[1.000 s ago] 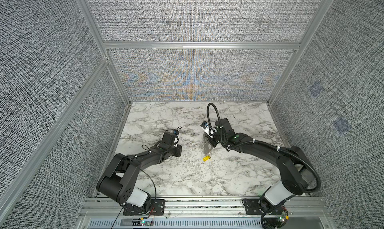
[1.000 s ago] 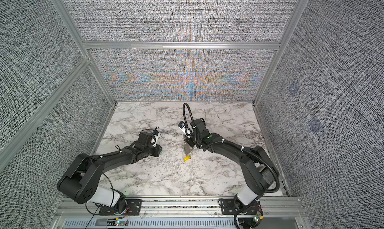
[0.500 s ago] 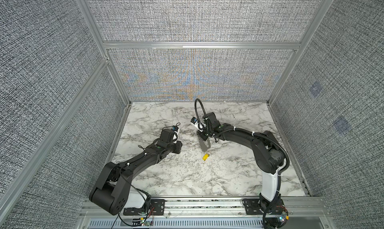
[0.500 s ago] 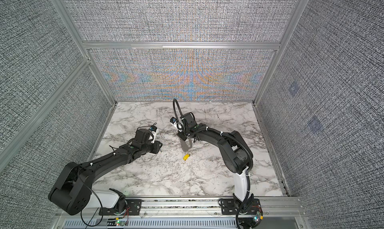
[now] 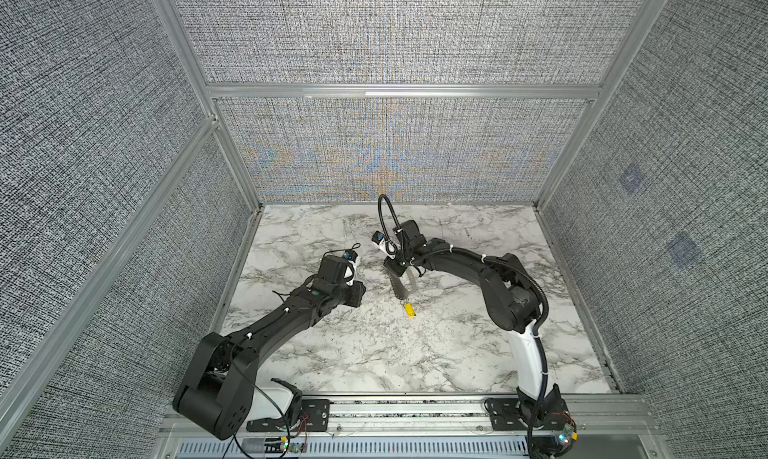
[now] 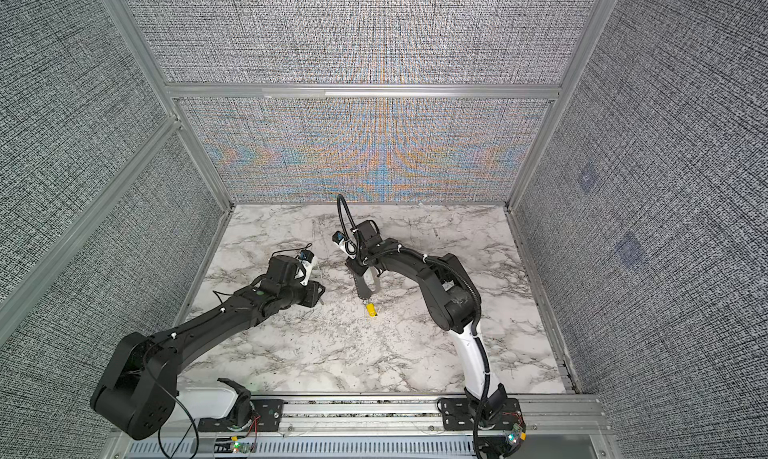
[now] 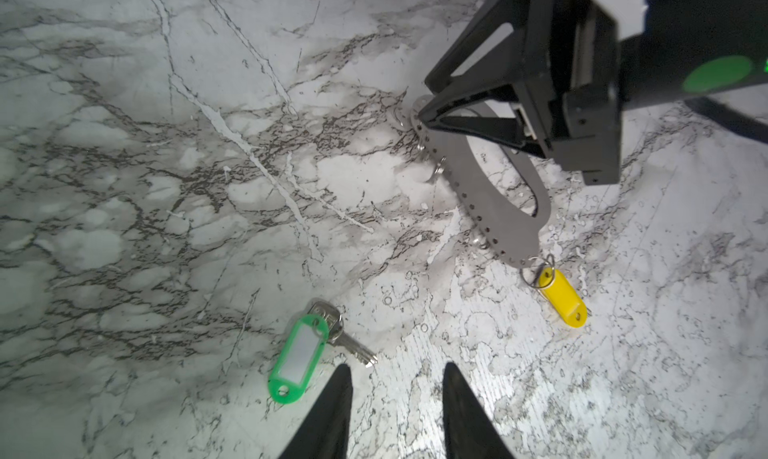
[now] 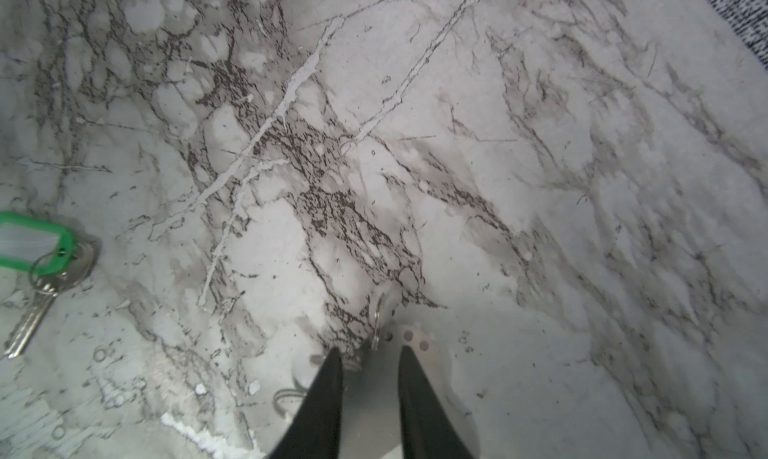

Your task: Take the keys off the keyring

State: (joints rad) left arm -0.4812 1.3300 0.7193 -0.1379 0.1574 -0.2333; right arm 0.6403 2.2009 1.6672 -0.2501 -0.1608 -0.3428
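The flat dark-grey oval keyring (image 7: 507, 232) lies on the white marble bench (image 7: 166, 103), with the yellow plastic tag (image 7: 562, 298) hooked by a thin wire ring to one end. The right end effector (image 8: 370, 355) stands at its other end, fingers parted and clamping nothing. The silver key with the green plastic tag (image 7: 297, 355) lies loose, apart from the keyring, just beside the left end effector (image 7: 397, 373), which is open and empty

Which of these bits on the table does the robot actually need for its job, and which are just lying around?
Part of the job:
keyring
green-tagged key, already off
yellow tag, hooked to the keyring

Just there:
marble table
grey walls
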